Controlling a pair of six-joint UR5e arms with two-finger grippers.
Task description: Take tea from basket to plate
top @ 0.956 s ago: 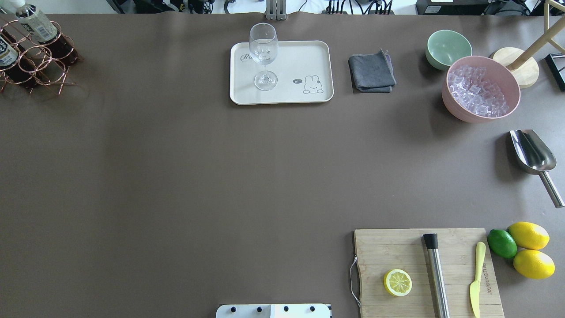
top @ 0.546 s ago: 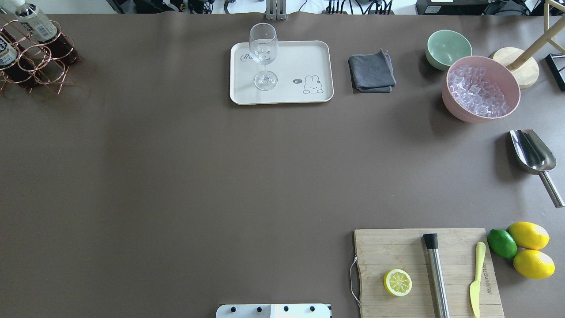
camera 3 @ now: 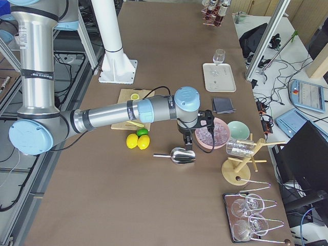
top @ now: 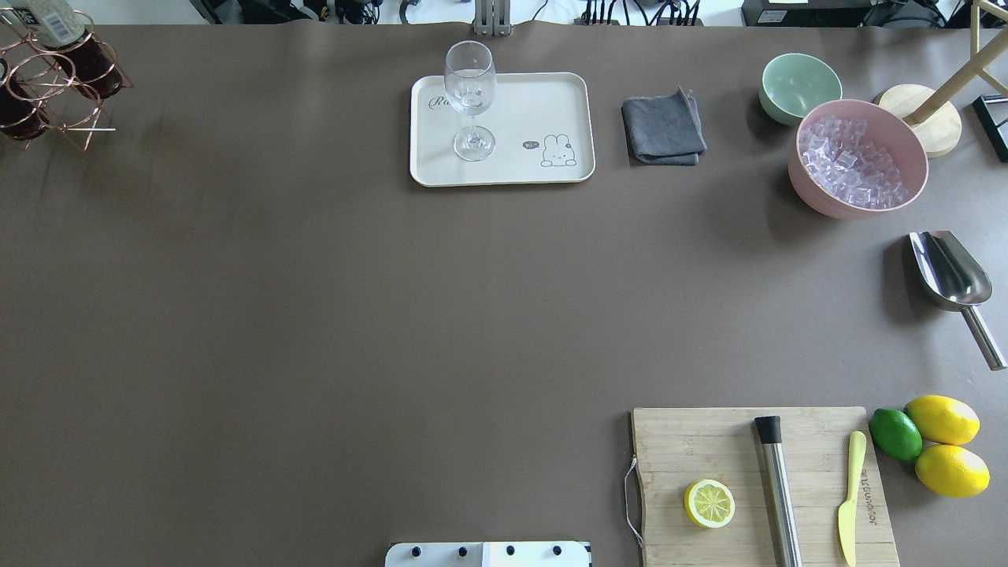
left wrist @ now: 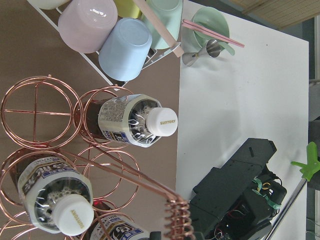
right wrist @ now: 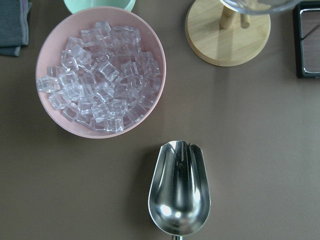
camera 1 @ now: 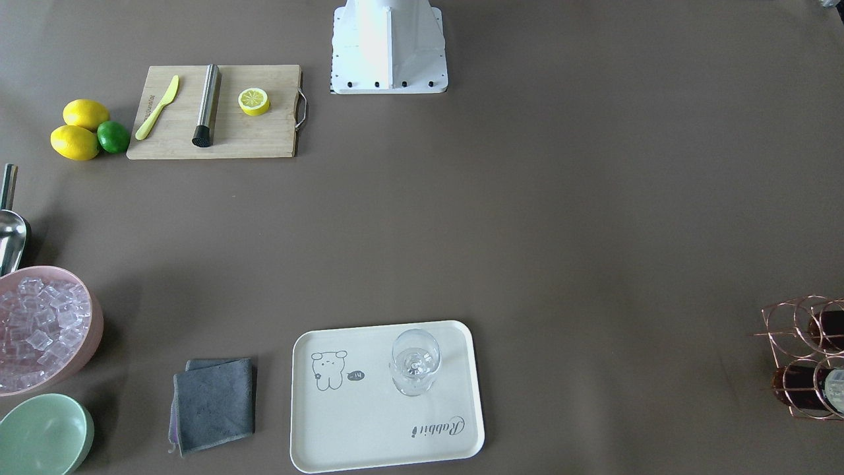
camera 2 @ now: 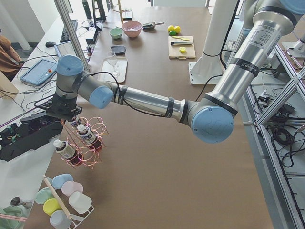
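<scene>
The rose-gold wire basket [top: 49, 87] is held up off the table at the table's far left corner and holds several tea bottles. In the left wrist view its rings [left wrist: 35, 110] hold bottles [left wrist: 132, 120] with white caps, beside the coiled handle [left wrist: 177, 220]. My left gripper [camera 2: 72, 120] is right at the basket's [camera 2: 83, 145] handle; I cannot tell if it is open or shut. The cream plate [top: 535, 102] holds a clear glass [top: 470, 87]. My right gripper [camera 3: 188, 143] hovers over a metal scoop [right wrist: 179, 192], far from the basket; its jaws are open.
A pink bowl of ice [top: 858, 157], a mint bowl [top: 799, 85] and a grey cloth [top: 663, 130] lie right of the plate. A cutting board [top: 709, 449] with a lemon half, muddler and knife is at the near right. Pastel cups [left wrist: 122, 47] stand beside the basket.
In the overhead view the basket with its bottles has shifted toward the far left corner, partly out of the picture. Nothing else on the table has moved.
</scene>
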